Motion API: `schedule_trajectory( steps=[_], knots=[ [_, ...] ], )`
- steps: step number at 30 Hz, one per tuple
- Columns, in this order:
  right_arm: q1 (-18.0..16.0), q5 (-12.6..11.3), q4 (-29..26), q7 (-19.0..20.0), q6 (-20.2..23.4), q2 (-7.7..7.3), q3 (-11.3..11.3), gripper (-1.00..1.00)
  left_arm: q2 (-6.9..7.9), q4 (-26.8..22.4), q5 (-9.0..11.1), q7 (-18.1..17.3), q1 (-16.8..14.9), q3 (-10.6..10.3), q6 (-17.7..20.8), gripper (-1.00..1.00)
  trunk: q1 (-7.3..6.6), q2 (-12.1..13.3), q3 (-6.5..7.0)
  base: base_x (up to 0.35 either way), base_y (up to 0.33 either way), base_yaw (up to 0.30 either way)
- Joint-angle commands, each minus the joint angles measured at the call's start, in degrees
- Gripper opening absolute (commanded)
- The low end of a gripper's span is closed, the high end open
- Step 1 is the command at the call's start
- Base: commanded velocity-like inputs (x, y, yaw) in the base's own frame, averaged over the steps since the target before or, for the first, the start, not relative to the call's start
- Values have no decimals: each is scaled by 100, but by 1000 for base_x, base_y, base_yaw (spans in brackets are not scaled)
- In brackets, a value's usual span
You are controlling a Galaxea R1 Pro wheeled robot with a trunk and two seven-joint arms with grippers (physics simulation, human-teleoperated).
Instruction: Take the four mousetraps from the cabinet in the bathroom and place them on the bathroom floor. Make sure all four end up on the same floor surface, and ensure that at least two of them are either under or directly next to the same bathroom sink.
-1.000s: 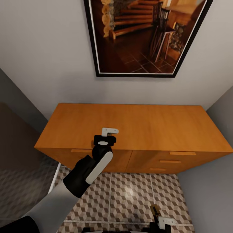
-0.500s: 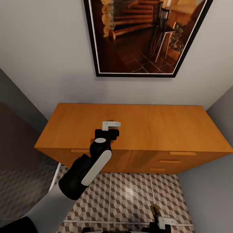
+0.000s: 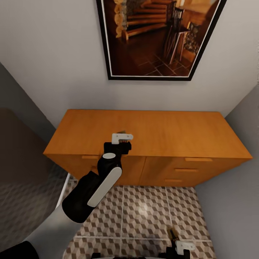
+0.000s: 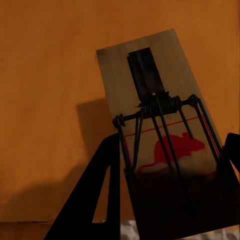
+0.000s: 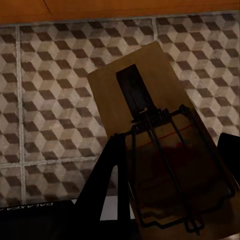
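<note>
Two mousetraps are in hand: my left gripper (image 3: pixel 122 138) clamps one (image 4: pixel 160 125) above the cabinet (image 3: pixel 172 131), my right gripper (image 3: pixel 181 248) clamps another (image 5: pixel 155 150) over the bathroom floor (image 3: pixel 144 208). Next I judge I must carry both toward the sink.

We look down on the cabinet (image 3: pixel 154 133) across the middle of the frame — its top bare, drawer handles along the front edge. Above it, at top centre, a framed picture (image 3: pixel 158 36) hangs on the pale wall. Our left gripper (image 3: pixel 120 138) sits centre frame over the cabinet's front edge, its arm running in from the lower left; it grips a mousetrap. Below lies the floor (image 3: pixel 144 212). At the bottom right edge our right gripper (image 3: pixel 176 241) pokes in, a tan sliver of mousetrap (image 3: pixel 173 233) at its tip.
</note>
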Motion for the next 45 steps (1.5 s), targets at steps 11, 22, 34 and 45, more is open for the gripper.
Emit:
schedule_trajectory(
  steps=[11,22,34,45],
  knots=[
    [-4,-58,5,3,-21,2,36,-100,17,56,46,63,-5,-8,20,-100,0,-10,-9,-339,0,0],
    [-4,-58,5,1,-21,3,36,-100,17,208,46,64,2,-11,20,-100,0,-10,-9,-341,0,0],
    [-4,-58,5,-1,-21,-4,36,-100,21,1305,49,59,4,-443,-40,-100,0,-10,-9,-296,0,0],
    [-4,-50,5,3,-21,-13,36,-100,2,4971,97,-443,268,-2383,-3433,-100,0,-10,-9,-25,0,0]
  ],
)
